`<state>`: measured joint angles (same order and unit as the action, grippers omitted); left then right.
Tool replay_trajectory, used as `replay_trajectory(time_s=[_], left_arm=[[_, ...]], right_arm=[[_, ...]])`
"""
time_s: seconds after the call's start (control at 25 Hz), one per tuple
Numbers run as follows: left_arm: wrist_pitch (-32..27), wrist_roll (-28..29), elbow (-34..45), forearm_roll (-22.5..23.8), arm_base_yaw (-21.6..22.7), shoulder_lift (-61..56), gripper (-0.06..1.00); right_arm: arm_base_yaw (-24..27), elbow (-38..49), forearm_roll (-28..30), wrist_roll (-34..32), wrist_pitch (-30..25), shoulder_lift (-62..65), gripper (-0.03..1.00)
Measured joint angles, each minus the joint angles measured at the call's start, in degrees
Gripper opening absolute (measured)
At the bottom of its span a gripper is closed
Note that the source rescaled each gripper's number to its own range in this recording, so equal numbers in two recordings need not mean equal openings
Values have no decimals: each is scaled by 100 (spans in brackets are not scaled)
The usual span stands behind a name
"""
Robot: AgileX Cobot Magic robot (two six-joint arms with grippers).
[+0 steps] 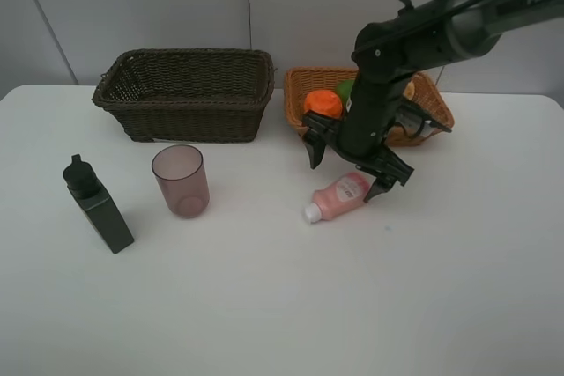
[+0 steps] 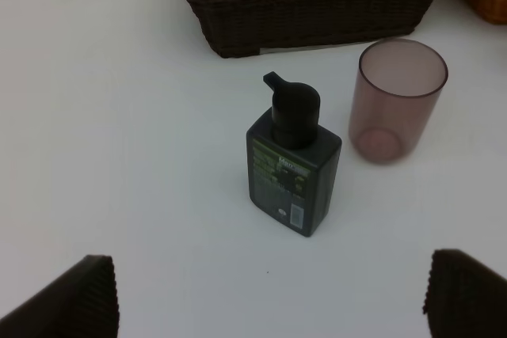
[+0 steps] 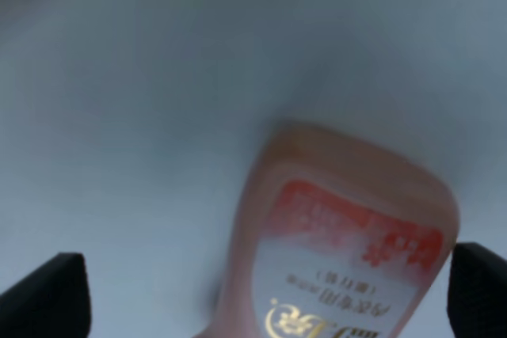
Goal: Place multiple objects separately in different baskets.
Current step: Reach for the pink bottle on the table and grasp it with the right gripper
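Pink squeeze bottle (image 1: pixel 339 195) lies on the tabletop (image 1: pixel 264 305) just under the wide-spread right fingers (image 1: pixel 315 149) in the high view; the left wrist view shows the dark green square bottle (image 2: pixel 293 168), its label unreadable, upright ahead of the wide left fingers (image 2: pixel 71 298); the right wrist view shows the pink bottle's blurred red band and gold script, unreadable, between the right fingers.

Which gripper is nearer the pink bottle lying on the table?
Right. The right gripper is open just over the pink bottle; the left gripper, also open, faces the dark green bottle, well away from it.
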<state>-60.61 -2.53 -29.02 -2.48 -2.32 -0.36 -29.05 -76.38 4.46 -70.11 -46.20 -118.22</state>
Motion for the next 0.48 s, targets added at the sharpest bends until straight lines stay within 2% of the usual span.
replay_trajectory(time_s=[0.16, 0.48], left_arm=[[0, 0, 0, 0, 0, 0, 100], [0, 0, 0, 0, 0, 0, 100]], right_arm=[[48, -15, -11, 0, -200, -140, 96], [48, -15, 8, -36, -208, -154, 96]])
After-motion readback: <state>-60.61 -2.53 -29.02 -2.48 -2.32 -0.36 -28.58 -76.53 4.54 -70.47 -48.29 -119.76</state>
